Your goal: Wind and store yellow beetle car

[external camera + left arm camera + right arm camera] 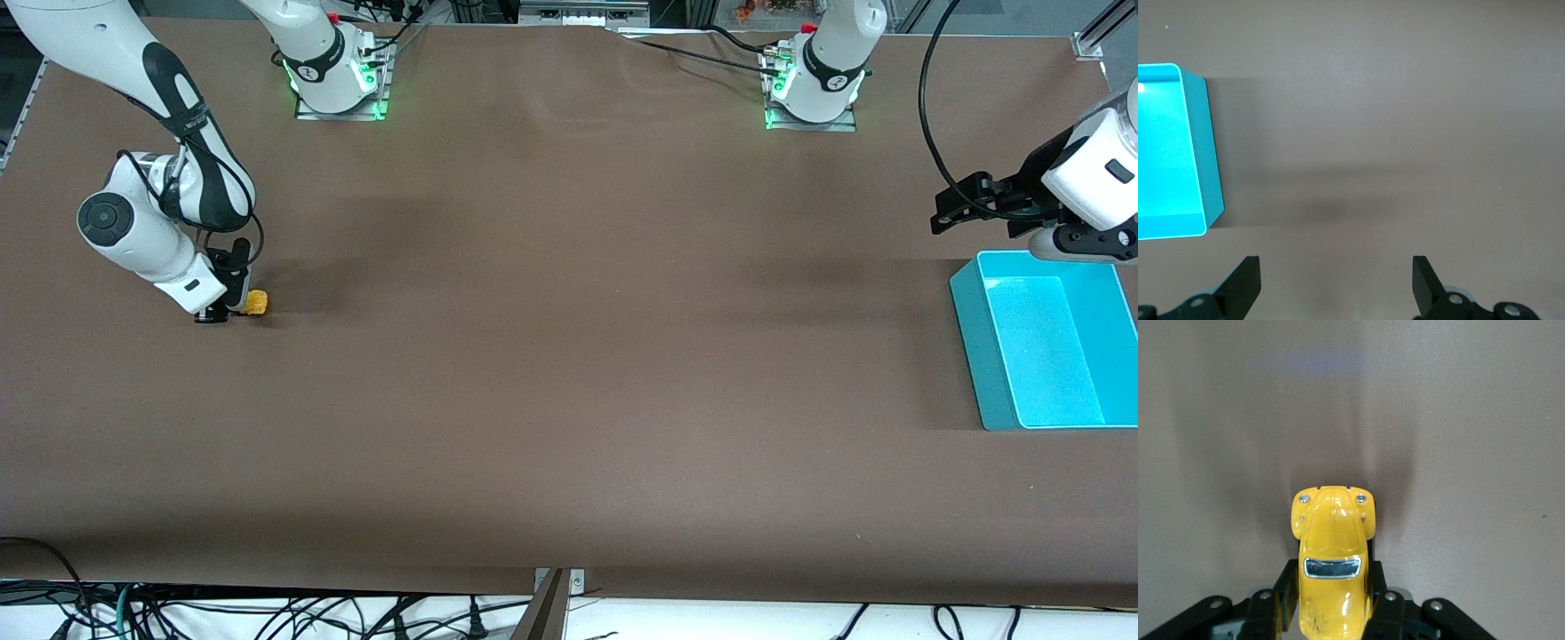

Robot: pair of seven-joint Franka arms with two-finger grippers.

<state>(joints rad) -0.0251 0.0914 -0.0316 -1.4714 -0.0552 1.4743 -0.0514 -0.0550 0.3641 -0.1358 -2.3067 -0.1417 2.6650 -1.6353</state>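
The right gripper [1333,613] clamps the light, rigid, glossy yellow beetle car [1332,550] by its flanks, the soundest hold; the left gripper [1337,283] waits open.

The brown cloth-covered counter [569,356] lies bare across its whole middle span, giving unobstructed passage between the two arm bases and the edge nearest the front camera. At the left arm's end, the open-topped turquoise plastic bin [969,356] is the only standing obstacle, its walls rising from the counter, with the left end effector [944,218], fingers spread wide, over bare cloth just beside it. At the right arm's end, the right end effector [238,307], clamped on the small bright-yellow rounded toy beetle car [1331,540] at counter level, occupies that spot, with bare cloth around it.
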